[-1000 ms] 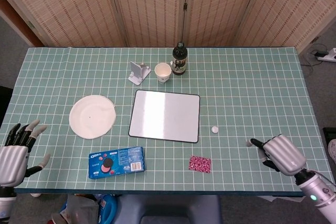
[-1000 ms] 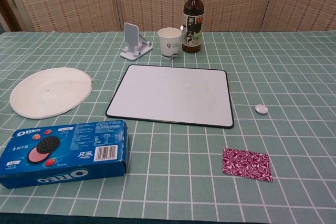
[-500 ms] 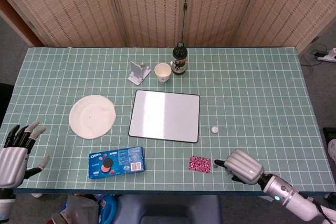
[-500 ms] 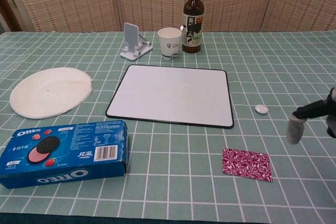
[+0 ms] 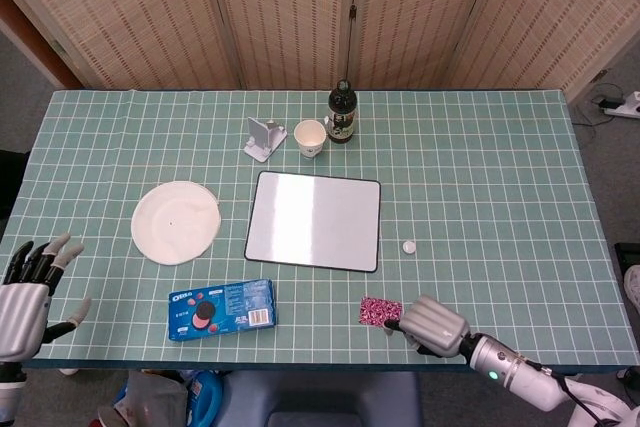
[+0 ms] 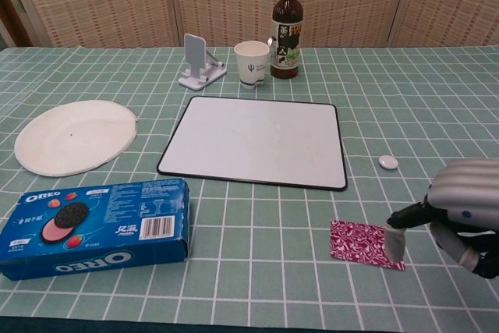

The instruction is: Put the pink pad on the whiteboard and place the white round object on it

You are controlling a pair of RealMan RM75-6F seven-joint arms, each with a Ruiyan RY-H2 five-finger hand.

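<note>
The pink patterned pad (image 5: 378, 311) (image 6: 362, 243) lies flat near the table's front edge, right of centre. My right hand (image 5: 432, 321) (image 6: 460, 212) is at its right side, and one fingertip (image 6: 394, 244) points down at the pad's right edge; nothing is held. The small white round object (image 5: 409, 246) (image 6: 387, 162) rests on the cloth just right of the whiteboard (image 5: 315, 220) (image 6: 257, 142), which lies bare mid-table. My left hand (image 5: 25, 292) hovers at the front left corner with its fingers spread, empty.
A white plate (image 5: 176, 222) (image 6: 74, 135) lies left of the whiteboard, and a blue Oreo box (image 5: 222, 309) (image 6: 93, 226) sits in front of it. Behind the board stand a phone stand (image 5: 264, 137), a paper cup (image 5: 311, 137) and a dark bottle (image 5: 342, 112).
My right hand has swept left along the front edge, from the right side of the table to the pink pad. The left hand has barely moved. No object has moved.
</note>
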